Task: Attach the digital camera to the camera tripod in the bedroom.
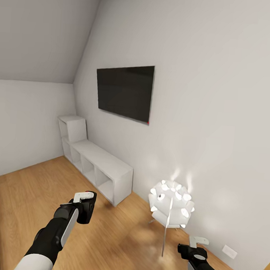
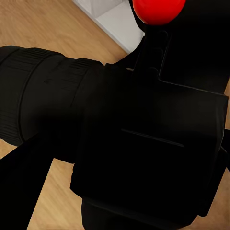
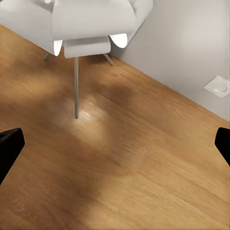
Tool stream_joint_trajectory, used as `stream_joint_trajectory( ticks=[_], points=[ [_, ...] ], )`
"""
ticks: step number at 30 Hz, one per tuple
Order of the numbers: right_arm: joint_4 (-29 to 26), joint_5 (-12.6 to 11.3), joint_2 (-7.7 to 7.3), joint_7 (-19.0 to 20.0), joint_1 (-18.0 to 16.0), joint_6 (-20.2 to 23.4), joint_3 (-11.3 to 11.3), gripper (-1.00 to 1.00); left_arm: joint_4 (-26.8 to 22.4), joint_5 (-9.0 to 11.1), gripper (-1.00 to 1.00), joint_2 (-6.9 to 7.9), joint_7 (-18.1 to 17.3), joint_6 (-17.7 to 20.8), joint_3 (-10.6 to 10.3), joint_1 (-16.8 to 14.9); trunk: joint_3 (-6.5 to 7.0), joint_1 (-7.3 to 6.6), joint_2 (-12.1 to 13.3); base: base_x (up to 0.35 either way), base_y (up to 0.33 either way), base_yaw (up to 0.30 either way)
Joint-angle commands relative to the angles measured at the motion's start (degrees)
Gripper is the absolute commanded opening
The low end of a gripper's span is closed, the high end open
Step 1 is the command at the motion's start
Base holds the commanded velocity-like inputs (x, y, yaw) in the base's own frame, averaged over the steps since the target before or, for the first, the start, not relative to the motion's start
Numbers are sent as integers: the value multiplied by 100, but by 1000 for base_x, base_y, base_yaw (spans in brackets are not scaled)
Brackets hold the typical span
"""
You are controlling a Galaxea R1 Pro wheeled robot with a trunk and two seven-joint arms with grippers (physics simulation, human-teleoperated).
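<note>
1. Above the light wood floor (image 1: 115, 246), the left hand (image 1: 85, 207) grips the small black boxy digital camera (image 2: 143, 143).
2. Near the white tube-cluster floor lamp (image 1: 171, 204), the right hand (image 1: 195, 246) is spread wide, holding nothing.

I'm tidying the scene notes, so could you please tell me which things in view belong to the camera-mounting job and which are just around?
Part of the job:
- digital camera, held in the left gripper
- right gripper, open and holding nothing

Just around:
- white floor lamp, lit
- wall television
- white cubby shelf
- wall socket
</note>
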Motion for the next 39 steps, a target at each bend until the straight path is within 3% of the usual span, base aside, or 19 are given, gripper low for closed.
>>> stream_joint_trajectory(
  ticks=[1, 39],
  points=[
    [0, -14, 1, -4, -3, -12, -13, 100, -7, 10, -100, -5, 16, 26, 9, -4, 12, -23, 38, 0, 0, 1],
    [5, -23, -3, -81, -3, -19, -26, 100, -7, 10, -100, -13, 16, 26, 6, -4, 694, -857, 1562, 0, 0, 0]
  ],
)
